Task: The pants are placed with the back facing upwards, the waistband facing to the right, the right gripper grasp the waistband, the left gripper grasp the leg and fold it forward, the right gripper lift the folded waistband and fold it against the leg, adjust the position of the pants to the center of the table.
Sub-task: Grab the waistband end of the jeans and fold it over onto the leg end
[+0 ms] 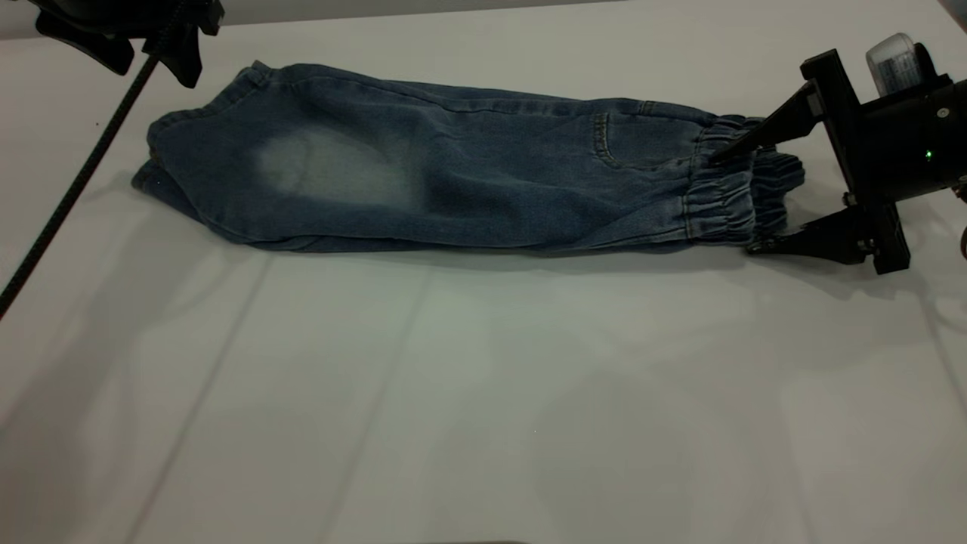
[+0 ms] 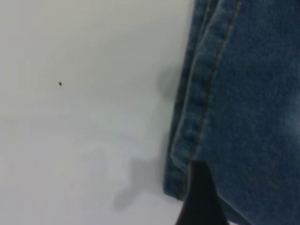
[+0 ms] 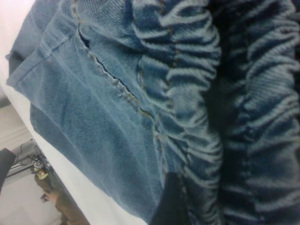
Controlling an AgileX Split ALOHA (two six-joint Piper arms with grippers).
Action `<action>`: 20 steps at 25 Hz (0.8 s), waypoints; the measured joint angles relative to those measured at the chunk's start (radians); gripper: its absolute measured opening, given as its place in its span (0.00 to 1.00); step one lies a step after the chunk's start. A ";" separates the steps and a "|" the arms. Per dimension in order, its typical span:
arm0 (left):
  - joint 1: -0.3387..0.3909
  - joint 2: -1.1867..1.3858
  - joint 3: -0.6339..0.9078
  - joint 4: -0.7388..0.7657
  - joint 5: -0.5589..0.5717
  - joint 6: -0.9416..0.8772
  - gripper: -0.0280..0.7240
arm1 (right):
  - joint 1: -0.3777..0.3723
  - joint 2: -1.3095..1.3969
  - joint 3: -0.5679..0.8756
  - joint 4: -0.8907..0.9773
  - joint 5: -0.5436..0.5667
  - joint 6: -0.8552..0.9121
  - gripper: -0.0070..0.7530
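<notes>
Bare white desk (image 1: 483,393) fills the near part of the exterior view, marked only by faint creases and soft shadows. Beyond it lie the pants (image 1: 453,177), folded lengthwise into 1 long strip, leg end toward the left claw and gathered waistband (image 1: 729,200) toward the right claw.

At the waistband end sits the right claw (image 1: 744,198), its fingers spread wide. 1 finger rests on top of the elastic gathers and the other lies low on the desk just under the waistband's near edge, so the bunched band sits between them; the fingers have not closed on the cloth. In the right wrist view the ruched waistband (image 3: 197,93) fills the space ahead of that claw, with a stitched pocket edge (image 3: 117,84) beside it and 1 dark fingertip (image 3: 171,201) against the denim.

A pale faded patch (image 1: 332,166) shows on the leg, nearer the left claw than the right. A front pocket (image 1: 638,140) lies just short of the waistband.

Above the leg end hangs the left claw (image 1: 128,30), clear of the denim, with a thin black cable (image 1: 68,189) running down from it. Its fingers are apart. The left wrist view shows the hem seam (image 2: 206,93) directly below that claw, with 1 dark fingertip (image 2: 201,197) over the cloth's edge and bare desk (image 2: 84,117) alongside.
</notes>
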 joint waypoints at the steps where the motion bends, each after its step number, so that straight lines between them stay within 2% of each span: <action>1: -0.002 0.000 0.000 -0.001 0.002 0.000 0.65 | 0.000 0.003 0.000 0.002 0.001 -0.008 0.67; 7: -0.062 0.000 0.000 -0.003 0.006 0.031 0.65 | 0.002 0.017 0.000 0.091 -0.016 -0.114 0.28; 10: -0.109 0.003 0.000 -0.003 0.004 0.037 0.65 | 0.002 0.018 0.000 0.107 -0.007 -0.157 0.13; 15: -0.195 0.039 0.000 -0.003 -0.013 0.038 0.65 | 0.002 0.018 0.000 0.119 0.021 -0.219 0.11; 20: -0.306 0.097 0.000 -0.004 -0.057 0.038 0.65 | 0.000 0.008 0.000 0.121 0.109 -0.247 0.11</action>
